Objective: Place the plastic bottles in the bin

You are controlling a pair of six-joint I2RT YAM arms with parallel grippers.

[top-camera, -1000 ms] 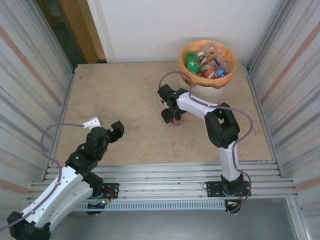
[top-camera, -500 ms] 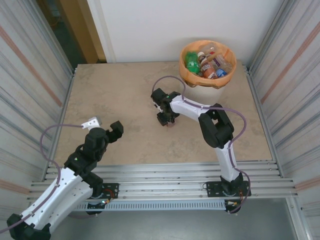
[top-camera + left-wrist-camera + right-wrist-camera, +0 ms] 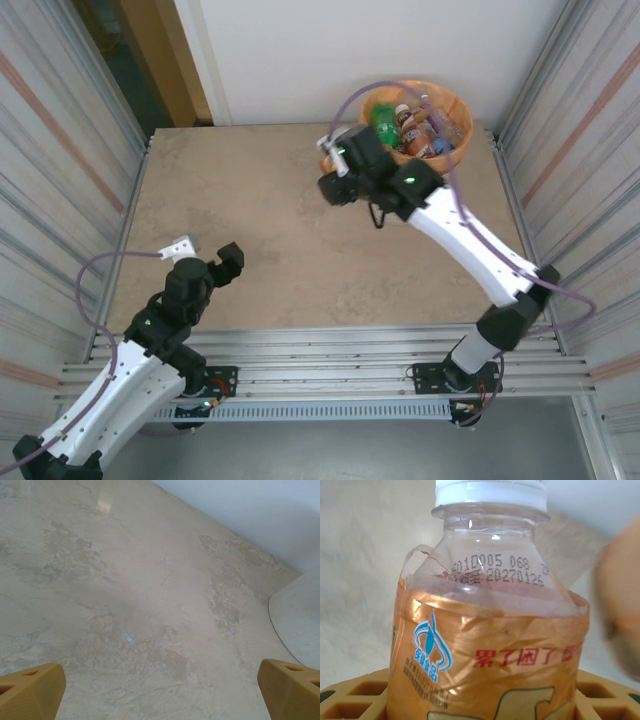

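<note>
Plastic bottle (image 3: 490,575), orange label (image 3: 485,675), code 20270126, clamped in right gripper (image 3: 480,697), left gripper (image 3: 160,687) wide open.

One bin (image 3: 466,122), several bottles (image 3: 384,124), two pincers (image 3: 160,690)

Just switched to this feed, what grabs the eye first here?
The right gripper is shut on a clear bottle with an orange label and white cap, just beside the bin at the far right of the table. The bin already holds several bottles. The left gripper hangs open over bare tabletop, near left.
</note>
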